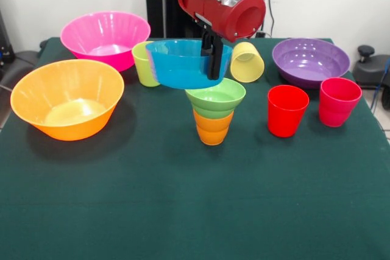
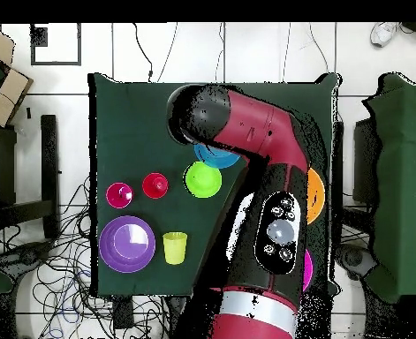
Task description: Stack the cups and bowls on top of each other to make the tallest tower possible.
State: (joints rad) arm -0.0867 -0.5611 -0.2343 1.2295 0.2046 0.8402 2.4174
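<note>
Above the green bowl [image 1: 216, 97], the claw [image 1: 212, 65] pinches the blue bowl's [image 1: 183, 65] rim, held up off the counter [image 1: 183, 199].

Bright, even indoor light from above — soft short shadows under the large orange bowl [image 1: 67, 98] and red cup [image 1: 287, 110] on the green table [image 1: 183, 211]. Mild glare inside bowls — front view sharp, no blur.

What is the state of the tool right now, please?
Tool: closed on the rim of the small blue bowl, held in the air beside the light green bowl.
</note>
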